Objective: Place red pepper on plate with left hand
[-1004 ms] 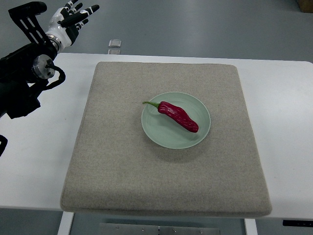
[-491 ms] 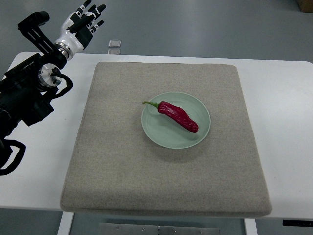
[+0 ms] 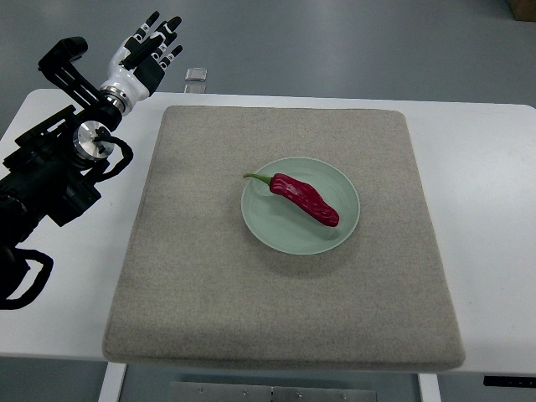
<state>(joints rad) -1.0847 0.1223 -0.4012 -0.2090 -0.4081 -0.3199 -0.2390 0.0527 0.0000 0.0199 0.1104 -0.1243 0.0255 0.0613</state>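
Black and white, my left hand point(image 3: 144, 52) hangs at the far left corner of the grey mat point(image 3: 193, 276), fingers point(image 3: 152, 23) spread wide and holding nothing. Right of it, near the mat's middle, the red pepper point(image 3: 305, 199) lies on the pale green plate point(image 3: 268, 226).

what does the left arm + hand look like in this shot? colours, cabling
The left arm is matte black and blocky, with a round silver joint cap near the wrist and a black cable looping beside it, another loop lower down. The left hand has a white palm shell and black fingers with white bands.
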